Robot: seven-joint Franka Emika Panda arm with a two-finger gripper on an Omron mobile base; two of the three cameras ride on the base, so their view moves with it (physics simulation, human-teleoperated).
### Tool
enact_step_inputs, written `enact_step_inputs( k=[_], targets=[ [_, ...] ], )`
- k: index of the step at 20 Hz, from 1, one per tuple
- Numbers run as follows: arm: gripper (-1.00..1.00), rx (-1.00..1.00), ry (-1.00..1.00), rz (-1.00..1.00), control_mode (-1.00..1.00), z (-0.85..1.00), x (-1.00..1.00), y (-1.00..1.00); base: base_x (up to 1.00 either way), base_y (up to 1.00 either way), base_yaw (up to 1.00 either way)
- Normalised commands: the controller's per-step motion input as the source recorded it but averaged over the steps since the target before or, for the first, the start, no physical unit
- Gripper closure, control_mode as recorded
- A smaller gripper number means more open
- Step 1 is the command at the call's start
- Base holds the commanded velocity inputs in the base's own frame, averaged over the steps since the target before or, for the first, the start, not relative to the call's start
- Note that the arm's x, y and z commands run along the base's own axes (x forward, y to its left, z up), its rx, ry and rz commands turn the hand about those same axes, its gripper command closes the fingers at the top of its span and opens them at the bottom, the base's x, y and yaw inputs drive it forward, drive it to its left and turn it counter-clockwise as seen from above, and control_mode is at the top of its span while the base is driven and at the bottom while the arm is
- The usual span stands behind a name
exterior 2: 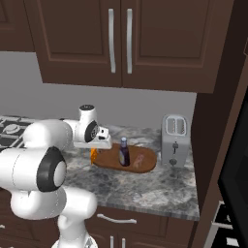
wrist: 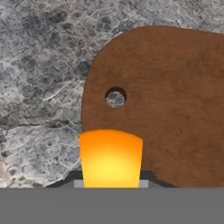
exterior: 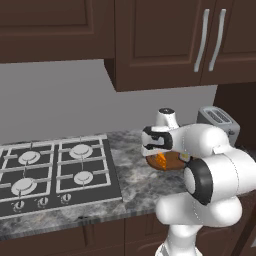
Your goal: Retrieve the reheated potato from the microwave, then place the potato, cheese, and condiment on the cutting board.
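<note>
At the left of the left base view a gas hob (exterior: 55,167) is set into the grey stone surface (exterior: 135,170), clear of the work. Towards the centre right of that view the end effector (exterior: 161,161) is held low over the near end of the cutting board (exterior: 172,161), clenched on the cheese (exterior: 160,160), whose orange wedge is seen between the closed tips in the hand view (wrist: 111,158). The wedge appears to be held just above the board's handle end, beside the hanging hole (wrist: 115,98), presumably so that it can be set down on the wood without reaching across what already stands there. In the right base view the cheese (exterior 2: 94,154) hangs at the left end of the cutting board (exterior 2: 145,162), while the condiment (exterior 2: 124,152) stands upright near the board's middle and a small pale piece, probably the potato (exterior 2: 139,160), lies just to its right on the board. A toaster (exterior 2: 175,140) stands just beside the board's right end, against the dark cabinet side. The dark edge at the far right of that view may be the microwave (exterior 2: 238,160). A pale label is carried by the condiment, but no writing on it can be read, and no brand can be made out anywhere.
</note>
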Motion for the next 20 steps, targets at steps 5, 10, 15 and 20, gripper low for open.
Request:
enact_step_inputs(
  k=[5,10,15,20],
  targets=[
    [1.0,0.0,0.02,0.0,-1.0,-0.04,0.38,-0.25,0.0,0.0,0.0],
    [1.0,0.0,0.03,0.0,-1.0,-0.2,0.34,-0.15,0.0,0.0,0.0],
    [1.0,0.0,0.06,0.0,-1.0,-0.21,0.32,-0.22,0.0,0.0,0.0],
    [1.0,0.0,0.03,0.0,-1.0,-0.16,0.3,-0.15,0.0,0.0,0.0]
  ],
)
